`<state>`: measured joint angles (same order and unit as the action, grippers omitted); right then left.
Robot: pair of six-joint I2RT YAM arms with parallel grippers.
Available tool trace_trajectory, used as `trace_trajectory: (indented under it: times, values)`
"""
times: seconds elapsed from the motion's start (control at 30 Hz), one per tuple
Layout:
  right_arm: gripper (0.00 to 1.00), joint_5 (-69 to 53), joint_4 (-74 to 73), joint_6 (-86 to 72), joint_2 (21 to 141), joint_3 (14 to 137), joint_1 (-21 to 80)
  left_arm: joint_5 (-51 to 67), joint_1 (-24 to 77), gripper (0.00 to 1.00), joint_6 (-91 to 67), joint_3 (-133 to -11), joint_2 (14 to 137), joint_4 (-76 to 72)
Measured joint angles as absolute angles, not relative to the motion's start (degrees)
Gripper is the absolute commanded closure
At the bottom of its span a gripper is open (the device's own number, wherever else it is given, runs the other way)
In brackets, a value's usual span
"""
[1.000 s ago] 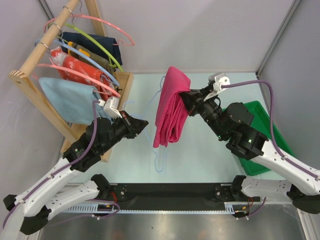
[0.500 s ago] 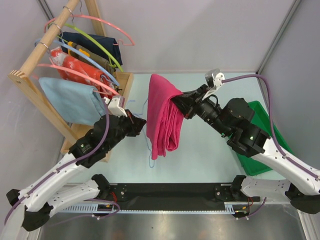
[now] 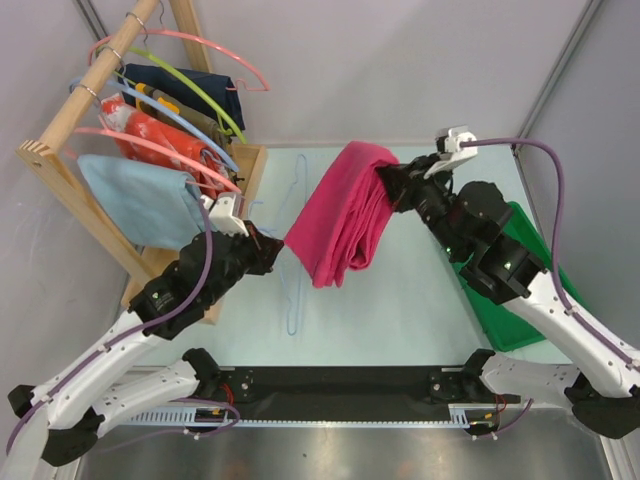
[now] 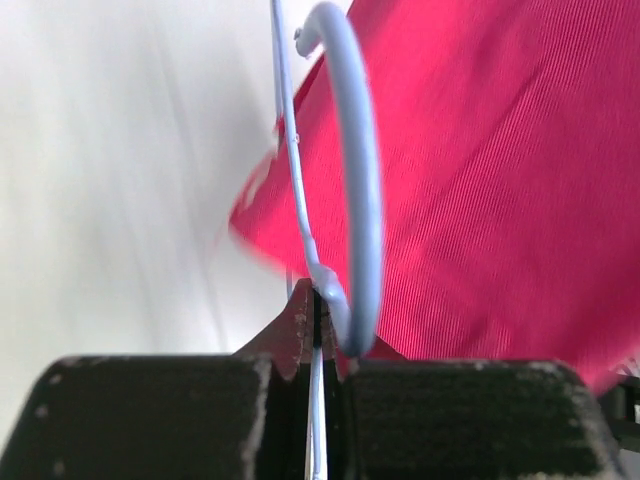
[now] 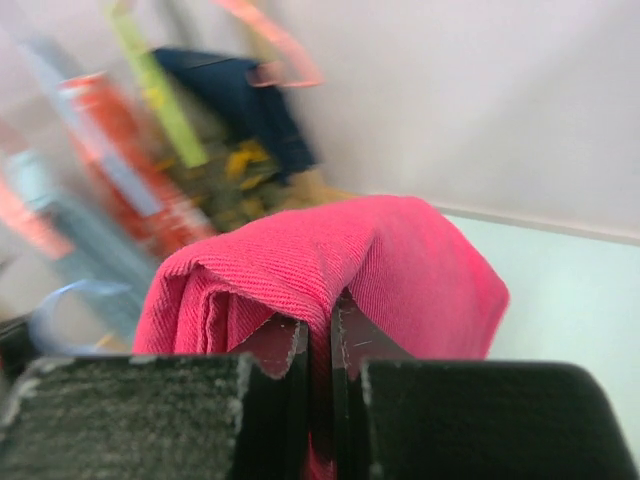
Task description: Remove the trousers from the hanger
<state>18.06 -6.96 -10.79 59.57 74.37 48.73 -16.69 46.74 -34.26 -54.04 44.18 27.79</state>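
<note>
White-and-black arms, purple cables, black fingers.

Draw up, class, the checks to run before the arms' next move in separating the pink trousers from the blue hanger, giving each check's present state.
1. Left gripper shut on the hanger wire: ok.
2. Right gripper shut on a fold of the trousers: ok.
3. Trousers fully off the hanger: cannot tell; their edge meets the wire in the top view.
4. Trousers' lower end off the table: cannot tell.
5. Hanger apart from the wooden rack: ok.
</note>
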Motion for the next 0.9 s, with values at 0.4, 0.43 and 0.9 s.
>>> trace_trajectory:
  times: [0.4, 0.43, 0.9]
  values:
    - [1.00, 34.30, -16.86, -4.16, 53.91, 73.01, 26.24, -17.63, 46.74, 1.00, -32.64, -55.64, 43.48, 29.76]
    - [1.00, 36.10, -17.61, -3.36, 53.04, 72.49, 24.29, -17.54, 46.74, 1.00, -32.47, -55.79, 43.48, 29.71]
    - [1.00, 60.97, -13.15, 16.64, 46.30, 57.41, 9.23, -13.15, 46.74, 1.00, -30.89, -56.18, 44.14, 29.67]
